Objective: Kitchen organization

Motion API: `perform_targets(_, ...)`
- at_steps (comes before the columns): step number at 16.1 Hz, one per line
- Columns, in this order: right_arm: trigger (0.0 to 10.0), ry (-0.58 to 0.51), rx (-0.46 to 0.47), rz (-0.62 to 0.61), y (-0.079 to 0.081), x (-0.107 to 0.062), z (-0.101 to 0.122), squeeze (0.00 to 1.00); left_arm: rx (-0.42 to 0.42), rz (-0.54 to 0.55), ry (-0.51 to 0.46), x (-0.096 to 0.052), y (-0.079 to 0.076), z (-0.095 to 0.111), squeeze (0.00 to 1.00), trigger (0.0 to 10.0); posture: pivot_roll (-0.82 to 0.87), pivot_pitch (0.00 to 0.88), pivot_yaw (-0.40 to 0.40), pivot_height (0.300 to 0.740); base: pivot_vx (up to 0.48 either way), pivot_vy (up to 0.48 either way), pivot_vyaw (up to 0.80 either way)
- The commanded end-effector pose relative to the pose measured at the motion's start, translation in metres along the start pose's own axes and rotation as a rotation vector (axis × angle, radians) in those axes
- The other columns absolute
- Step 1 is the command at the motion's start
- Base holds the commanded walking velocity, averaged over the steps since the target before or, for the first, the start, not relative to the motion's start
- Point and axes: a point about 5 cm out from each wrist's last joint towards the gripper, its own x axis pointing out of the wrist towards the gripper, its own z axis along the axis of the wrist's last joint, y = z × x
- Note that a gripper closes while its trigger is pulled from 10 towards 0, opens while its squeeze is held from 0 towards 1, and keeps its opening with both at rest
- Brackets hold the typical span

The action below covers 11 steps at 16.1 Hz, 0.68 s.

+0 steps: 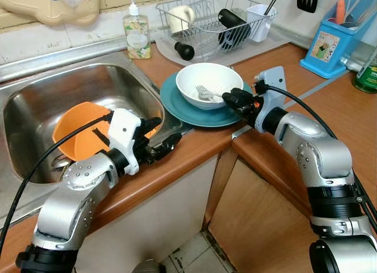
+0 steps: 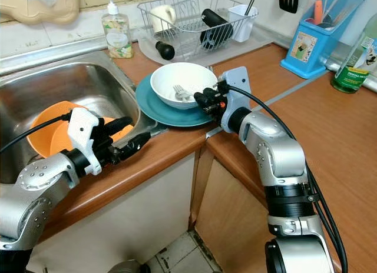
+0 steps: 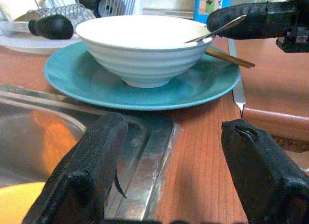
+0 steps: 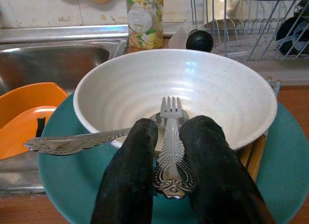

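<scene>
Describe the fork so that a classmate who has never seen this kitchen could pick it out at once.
Start at the steel sink; just right of it on the wooden counter lies a teal plate with a white bowl on it. The fork rests in that bowl, its ornate silver handle between the right gripper fingers.

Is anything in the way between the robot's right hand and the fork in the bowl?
No. The right gripper has its fingers on either side of the fork's handle at the rim of the white bowl.

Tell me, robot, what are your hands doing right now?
Right gripper shut on fork in white bowl. Left gripper open at sink edge. Second utensil lies alongside.
</scene>
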Motion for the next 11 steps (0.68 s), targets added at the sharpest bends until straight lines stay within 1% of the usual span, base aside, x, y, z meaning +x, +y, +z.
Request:
perform_targets(1,0.9,-0.051,-0.015,-0.022,-0.005,-0.001,0.014,0.00,0.041,-0.008,-0.004,0.003,0.001,0.004,0.00,10.0,0.00,0.000,0.039,0.740,0.000,0.000,0.00)
perform_targets(2,0.7,-0.094,-0.018,-0.032,-0.008,-0.005,0.024,0.00,0.120,-0.016,-0.002,0.007,0.003,0.010,0.00,10.0,0.00,0.000,0.040,0.740,0.000,0.000,0.00)
perform_targets(4,0.5,-0.130,-0.022,-0.025,-0.006,-0.007,0.033,0.00,0.190,-0.021,-0.015,0.011,0.004,0.016,0.00,10.0,0.00,0.000,0.041,0.740,0.000,0.000,0.00)
perform_targets(5,0.9,-0.162,-0.018,0.015,0.000,-0.009,0.043,0.00,0.273,-0.031,-0.049,0.016,0.003,0.025,0.00,10.0,0.00,0.000,0.041,0.740,0.000,0.000,0.00)
perform_targets(6,0.9,-0.173,-0.019,0.036,0.003,-0.010,0.045,0.00,0.313,-0.037,-0.066,0.019,0.003,0.029,0.00,10.0,0.00,0.000,0.043,0.740,0.000,0.000,0.00)
perform_targets(8,1.0,-0.182,-0.043,0.140,0.021,-0.010,0.051,0.00,0.452,-0.031,-0.110,0.026,0.003,0.040,0.00,10.0,0.00,0.000,0.044,0.740,0.000,0.000,0.00)
perform_targets(9,1.1,-0.175,-0.050,0.171,0.026,-0.010,0.051,0.00,0.480,-0.025,-0.116,0.028,0.004,0.043,0.00,10.0,0.00,0.000,0.044,0.740,0.000,0.000,0.00)
perform_targets(10,1.1,-0.155,-0.060,0.233,0.037,-0.010,0.049,0.00,0.563,0.004,-0.120,0.031,0.008,0.048,0.00,10.0,0.00,0.000,0.044,0.740,0.000,0.000,0.00)
perform_targets(11,1.1,-0.143,-0.055,0.264,0.044,-0.009,0.047,0.00,0.604,0.018,-0.119,0.034,0.011,0.050,0.00,10.0,0.00,0.000,0.044,0.740,0.000,0.000,0.00)
